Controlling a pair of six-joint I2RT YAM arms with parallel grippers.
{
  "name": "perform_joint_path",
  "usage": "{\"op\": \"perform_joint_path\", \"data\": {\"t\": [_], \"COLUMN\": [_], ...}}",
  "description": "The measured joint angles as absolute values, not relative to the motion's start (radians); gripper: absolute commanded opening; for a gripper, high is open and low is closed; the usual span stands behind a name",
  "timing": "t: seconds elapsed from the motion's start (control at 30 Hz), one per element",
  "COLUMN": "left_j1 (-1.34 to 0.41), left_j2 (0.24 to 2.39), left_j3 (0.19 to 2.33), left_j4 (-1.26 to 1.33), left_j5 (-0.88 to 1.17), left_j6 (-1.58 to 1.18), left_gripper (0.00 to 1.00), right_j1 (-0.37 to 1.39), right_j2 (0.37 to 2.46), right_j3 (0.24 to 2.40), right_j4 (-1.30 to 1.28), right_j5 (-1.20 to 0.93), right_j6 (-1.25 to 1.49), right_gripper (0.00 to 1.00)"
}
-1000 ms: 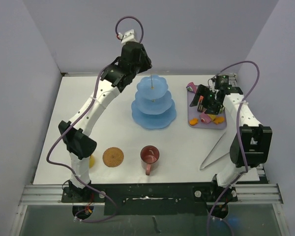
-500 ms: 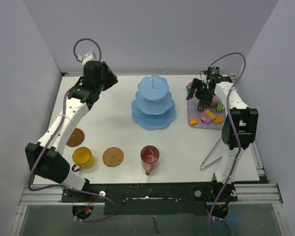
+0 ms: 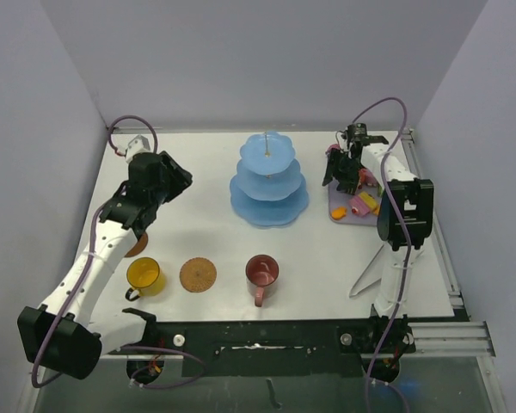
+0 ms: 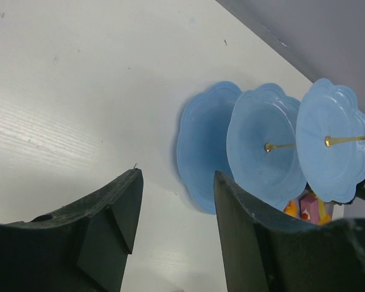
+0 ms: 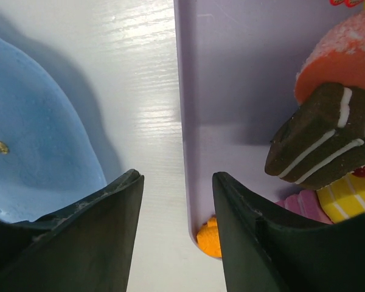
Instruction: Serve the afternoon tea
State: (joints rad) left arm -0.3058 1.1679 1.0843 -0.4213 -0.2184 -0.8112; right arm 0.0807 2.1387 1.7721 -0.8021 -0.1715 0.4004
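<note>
Nearest us, the yellow mug [image 3: 144, 275], dark-red mug [image 3: 262, 272] and a coaster [image 3: 198, 274] wait on the counter [image 3: 327, 258]; our left hand [image 4: 177, 176] has swung clear of the bare stand [image 3: 268, 181], released; our right hand [image 5: 177, 176], likewise empty, has shifted down to the tray's left edge, none served yet

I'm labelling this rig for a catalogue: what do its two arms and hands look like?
The left arm and right arm have white links, bulky black joints and a looping purple cable. The left hand and right hand each have two broad matte-black fingers.
</note>
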Motion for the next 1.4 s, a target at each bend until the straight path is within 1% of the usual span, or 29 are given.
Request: {"op": "perform_joint_path", "data": {"t": [0.03,0.1,0.23,0.33,0.53,0.67,0.87,0.9,0.97,1.07,1.13,1.2,1.23,1.3,1.4], "left_j1": [-0.306,-0.306,-0.306,-0.306,-0.306,-0.306,-0.306,-0.306,-0.306,-0.306,-0.306,-0.306,-0.306,-0.306,-0.306], "left_j2": [1.165,1.163,1.157,1.152,1.142,1.126,1.095,1.087,1.071,1.050,1.047,1.047,1.047,1.047,1.047], "left_j3": [1.078,1.072,1.071,1.071,1.064,1.039,1.002,0.993,0.978,0.956,0.954,0.954,0.954,0.953,0.946], "left_j4": [-0.427,-0.438,-0.445,-0.448,-0.463,-0.474,-0.499,-0.500,-0.502,-0.510,-0.516,-0.520,-0.521,-0.521,-0.520], "left_j5": [-0.215,-0.212,-0.208,-0.208,-0.205,-0.203,-0.202,-0.202,-0.202,-0.201,-0.201,-0.201,-0.201,-0.201,-0.201], "left_j6": [-0.814,-0.821,-0.823,-0.823,-0.827,-0.829,-0.831,-0.831,-0.835,-0.840,-0.842,-0.842,-0.841,-0.841,-0.838], "left_gripper": [0.48,0.48,0.48,0.48,0.48,0.48,0.48,0.48,0.48,0.48,0.48,0.48,0.48,0.49,0.49], "right_j1": [0.081,0.086,0.110,0.130,0.154,0.166,0.206,0.213,0.218,0.225,0.225,0.224,0.224,0.223,0.217], "right_j2": [2.144,2.158,2.173,2.171,2.133,2.104,2.053,2.048,2.043,2.041,2.040,2.035,2.027,1.997,1.890], "right_j3": [1.772,1.772,1.764,1.732,1.630,1.583,1.512,1.505,1.501,1.504,1.519,1.549,1.571,1.597,1.600], "right_j4": [-0.803,-0.808,-0.814,-0.806,-0.762,-0.743,-0.733,-0.738,-0.746,-0.765,-0.786,-0.806,-0.820,-0.836,-0.867], "right_j5": [-0.168,-0.157,-0.122,-0.105,-0.051,-0.019,-0.001,-0.001,-0.002,-0.012,-0.019,-0.021,-0.019,-0.009,0.018], "right_j6": [0.396,0.387,0.370,0.364,0.370,0.381,0.431,0.444,0.465,0.492,0.496,0.501,0.505,0.512,0.543], "right_gripper": [0.49,0.42,0.35,0.27,0.17,0.13,0.13,0.14,0.22,0.30,0.40,0.52,0.56,0.60,0.76]}}
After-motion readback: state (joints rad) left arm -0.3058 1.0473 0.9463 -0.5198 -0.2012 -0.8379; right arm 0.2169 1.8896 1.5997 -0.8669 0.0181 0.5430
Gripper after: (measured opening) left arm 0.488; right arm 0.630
